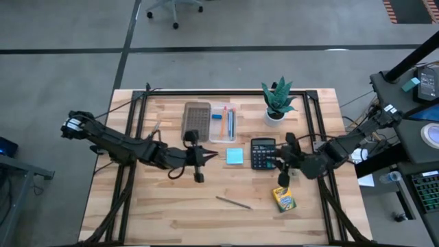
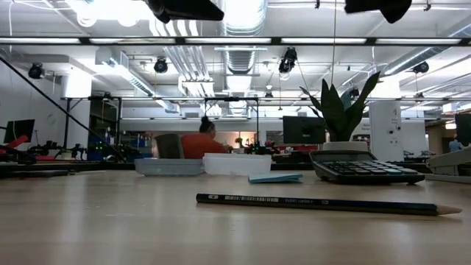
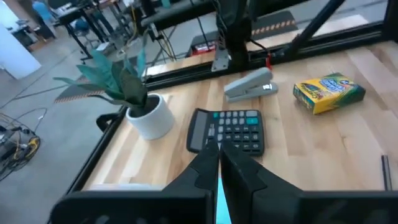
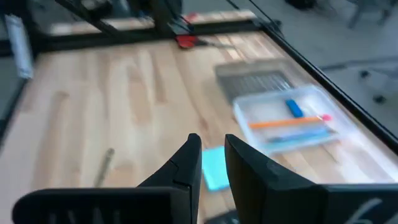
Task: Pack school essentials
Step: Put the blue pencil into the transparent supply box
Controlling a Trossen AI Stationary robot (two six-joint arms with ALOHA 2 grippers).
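Observation:
A clear case (image 1: 223, 122) holding an orange pen, a blue pen and a blue eraser (image 4: 293, 108) lies at the table's far middle. A light-blue sticky pad (image 1: 234, 156) lies flat in front of it. A dark pencil (image 1: 233, 202) lies on its side near the front, and the yellow-green crayon box (image 1: 282, 199) lies flat to its right. My left gripper (image 1: 206, 156) hovers shut just left of the sticky pad, pointing right. My right gripper (image 1: 276, 162) hovers over the calculator (image 1: 263, 152), pointing left. A narrow empty gap shows between its fingers (image 4: 212, 155).
A potted plant (image 1: 278, 103) stands at the far right. A grey tray (image 1: 197, 121) lies left of the clear case. A grey stapler (image 3: 250, 86) lies right of the calculator. Black frame rails run along the table's far, left and right sides. Bare wood lies front left.

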